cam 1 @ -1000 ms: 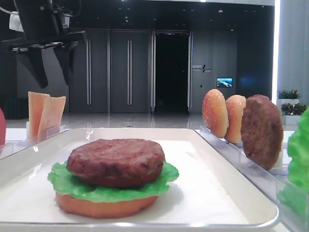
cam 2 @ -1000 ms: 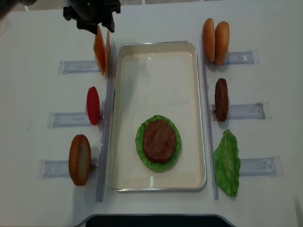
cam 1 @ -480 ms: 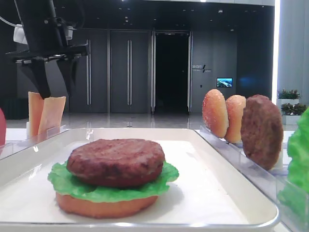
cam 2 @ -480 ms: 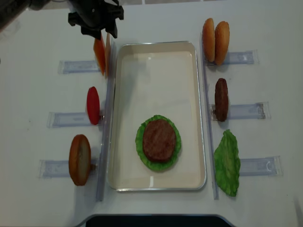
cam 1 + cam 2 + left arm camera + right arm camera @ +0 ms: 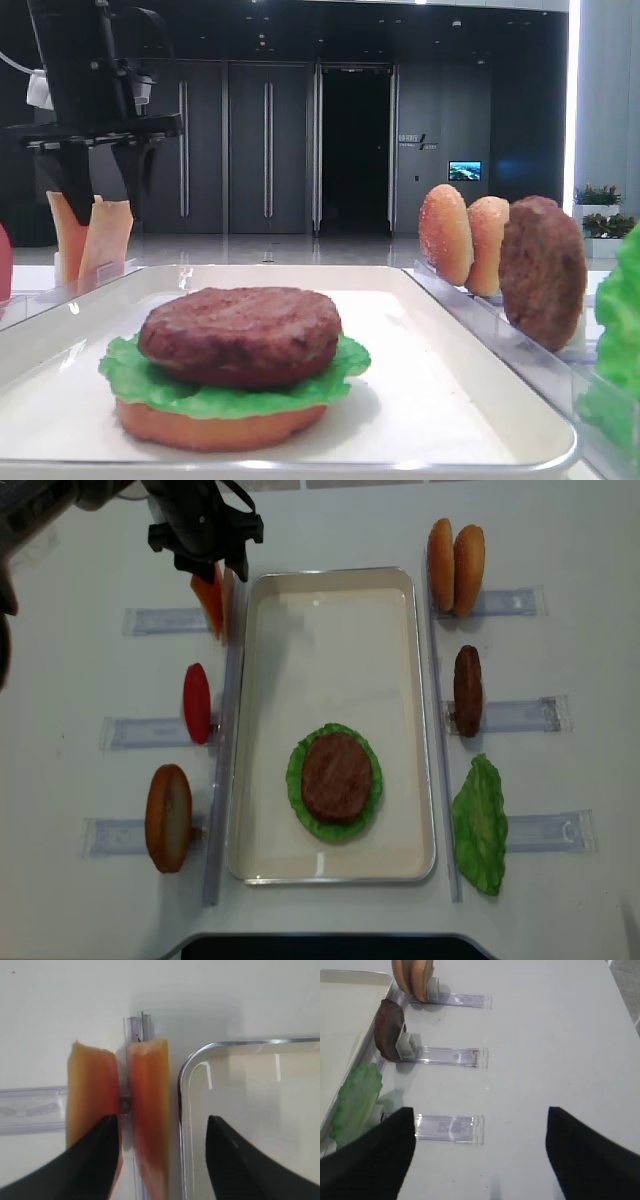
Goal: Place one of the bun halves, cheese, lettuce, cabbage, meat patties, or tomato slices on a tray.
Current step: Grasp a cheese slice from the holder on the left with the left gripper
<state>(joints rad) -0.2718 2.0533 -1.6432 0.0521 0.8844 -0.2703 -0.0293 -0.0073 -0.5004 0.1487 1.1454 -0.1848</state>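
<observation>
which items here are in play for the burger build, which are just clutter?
In play: open left gripper; orange cheese slices standing in their rack; white rectangular tray; brown patty on green lettuce and bun base; spare buns, patty, lettuce leaf, red tomato slice.

Idle: right gripper, parked open.

- We are viewing a dark panelled wall (image 5: pixel 250 150) with tall vertical door handles (image 5: pixel 267 150) behind the work surface.
- We are seeing an open dark doorway (image 5: pixel 355 150) at centre.
- A small lit screen (image 5: pixel 464 171) is glowing on the right.
- A bright vertical light strip (image 5: pixel 572 100) is shining beside potted plants (image 5: pixel 598 195).
- The pale glossy floor (image 5: pixel 280 250) is reflecting light.
- A white tabletop (image 5: pixel 80 680) is lying underneath.
</observation>
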